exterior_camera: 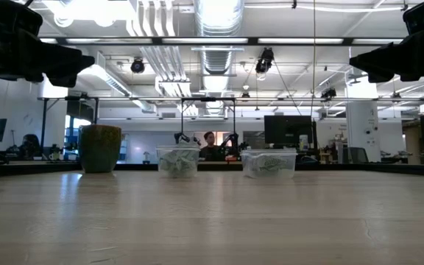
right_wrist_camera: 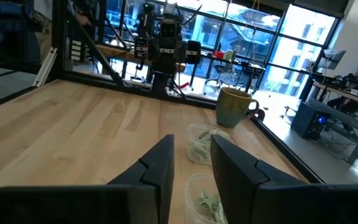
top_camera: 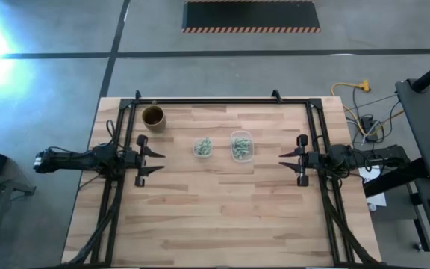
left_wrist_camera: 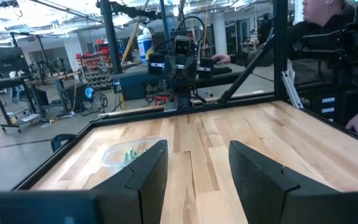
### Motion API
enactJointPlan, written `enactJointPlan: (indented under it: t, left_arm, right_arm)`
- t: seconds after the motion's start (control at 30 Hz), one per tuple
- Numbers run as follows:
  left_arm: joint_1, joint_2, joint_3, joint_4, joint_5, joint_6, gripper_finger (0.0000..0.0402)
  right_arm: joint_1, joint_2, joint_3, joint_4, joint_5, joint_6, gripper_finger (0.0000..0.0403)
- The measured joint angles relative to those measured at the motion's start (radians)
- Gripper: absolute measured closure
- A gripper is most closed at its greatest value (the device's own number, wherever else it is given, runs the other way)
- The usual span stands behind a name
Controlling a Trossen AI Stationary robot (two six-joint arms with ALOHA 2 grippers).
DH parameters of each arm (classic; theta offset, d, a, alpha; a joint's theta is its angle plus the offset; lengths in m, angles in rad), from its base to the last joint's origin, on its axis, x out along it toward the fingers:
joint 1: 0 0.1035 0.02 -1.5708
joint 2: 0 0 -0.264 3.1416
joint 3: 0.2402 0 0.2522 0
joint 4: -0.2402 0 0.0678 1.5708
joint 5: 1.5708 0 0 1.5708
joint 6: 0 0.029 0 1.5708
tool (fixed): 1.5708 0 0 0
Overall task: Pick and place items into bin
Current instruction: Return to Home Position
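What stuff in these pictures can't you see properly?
- High view: the packets in the right tub and left tub are too small to count.
- Left wrist view: a finger of the left end effector covers part of the right tub.
- Right wrist view: the bottom edge and the right end effector cut off the right tub.
- Low view: the wall of the cup hides its inside.

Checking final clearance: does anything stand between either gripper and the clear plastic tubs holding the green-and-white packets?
Nothing visible does. Bare wooden table separates the left gripper from the left clear plastic tub and the right gripper from the right tub; the brown round cup stands aside.
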Motion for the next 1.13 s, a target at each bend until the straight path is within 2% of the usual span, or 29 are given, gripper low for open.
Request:
enactJointPlan:
  t: [0.37,0.8,1.13]
  left_arm:
    - [0.000,-0.001,0.000,0.001,0.000,0.000,0.0246]
    - [0.000,0.000,0.000,0.000,0.000,0.000,0.0246]
    - [0.000,-0.001,0.000,0.000,0.000,0.000,0.0246]
  right_arm:
    - [0.000,0.000,0.000,0.000,0.000,0.000,0.0321]
    - [0.000,0.000,0.000,0.000,0.000,0.000,0.0312]
    - [0.000,0.000,0.000,0.000,0.000,-0.001,0.0326]
